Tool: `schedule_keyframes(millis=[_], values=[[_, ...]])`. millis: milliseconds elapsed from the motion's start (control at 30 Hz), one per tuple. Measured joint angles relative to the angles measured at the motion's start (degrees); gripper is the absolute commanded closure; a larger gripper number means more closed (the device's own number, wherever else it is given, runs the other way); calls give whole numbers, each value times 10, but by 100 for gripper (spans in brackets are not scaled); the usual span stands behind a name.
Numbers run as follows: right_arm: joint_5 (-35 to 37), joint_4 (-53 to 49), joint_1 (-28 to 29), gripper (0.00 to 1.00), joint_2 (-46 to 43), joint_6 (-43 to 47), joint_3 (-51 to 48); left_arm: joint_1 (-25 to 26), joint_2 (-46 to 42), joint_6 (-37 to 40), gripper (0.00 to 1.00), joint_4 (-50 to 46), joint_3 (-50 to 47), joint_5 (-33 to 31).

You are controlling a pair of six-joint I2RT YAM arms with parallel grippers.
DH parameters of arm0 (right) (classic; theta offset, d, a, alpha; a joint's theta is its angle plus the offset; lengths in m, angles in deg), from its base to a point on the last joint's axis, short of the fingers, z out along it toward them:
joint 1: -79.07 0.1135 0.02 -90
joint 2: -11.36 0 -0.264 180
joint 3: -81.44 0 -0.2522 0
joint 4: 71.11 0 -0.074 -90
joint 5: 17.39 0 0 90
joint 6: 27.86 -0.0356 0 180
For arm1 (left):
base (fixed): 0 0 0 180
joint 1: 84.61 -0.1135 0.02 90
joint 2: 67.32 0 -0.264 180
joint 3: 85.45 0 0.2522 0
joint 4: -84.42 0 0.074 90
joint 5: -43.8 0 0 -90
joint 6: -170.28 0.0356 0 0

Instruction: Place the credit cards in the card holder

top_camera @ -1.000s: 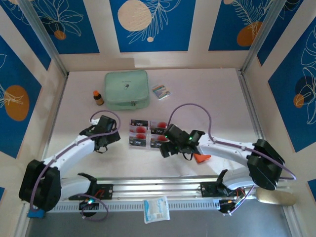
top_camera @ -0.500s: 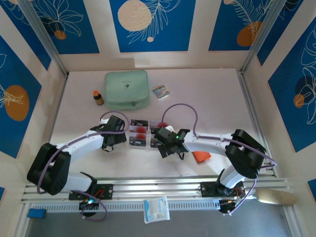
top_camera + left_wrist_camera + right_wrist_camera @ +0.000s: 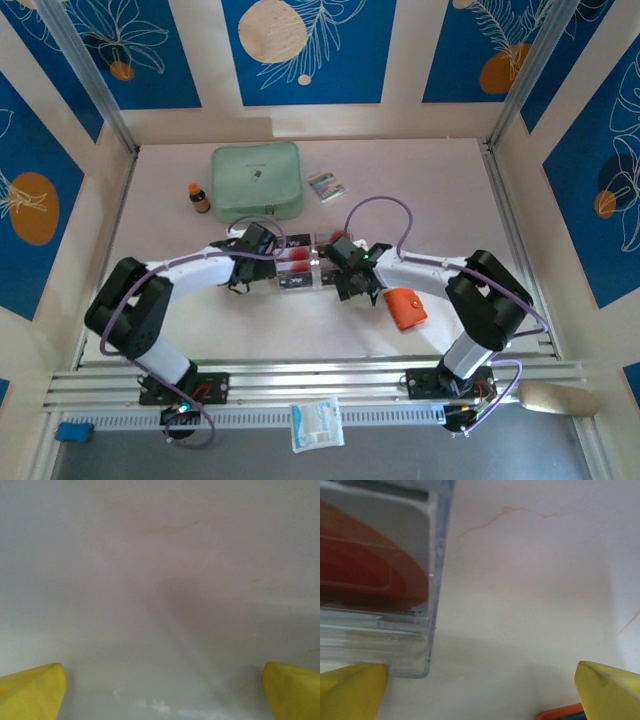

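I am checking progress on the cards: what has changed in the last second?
Both arms swung inward: the left gripper and the right gripper, both open and empty, moved up to the credit cards. The card holder is now partly covered. The pouch, bottle and packet stayed put.

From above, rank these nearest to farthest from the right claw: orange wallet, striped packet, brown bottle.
1. Orange wallet, just right of the right gripper.
2. Striped packet, farther back.
3. Brown bottle, back left.
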Motion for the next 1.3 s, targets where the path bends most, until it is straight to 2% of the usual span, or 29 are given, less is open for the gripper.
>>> schedule_keyframes(millis=[467,767,900,1100,1300], values=[[-19,-33,-136,4,46,0,70,40,170,2,0,-5,208,-10],[-28,-41,-167,4,37,3,67,49,239,18,0,-26,313,-22],[-48,-52,-167,4,-6,6,61,54,240,27,0,-27,318,-23],[-91,-65,-186,4,-116,6,61,56,226,31,0,-29,305,-23],[-182,-62,-197,9,-200,5,62,54,171,44,0,-29,275,-24]])
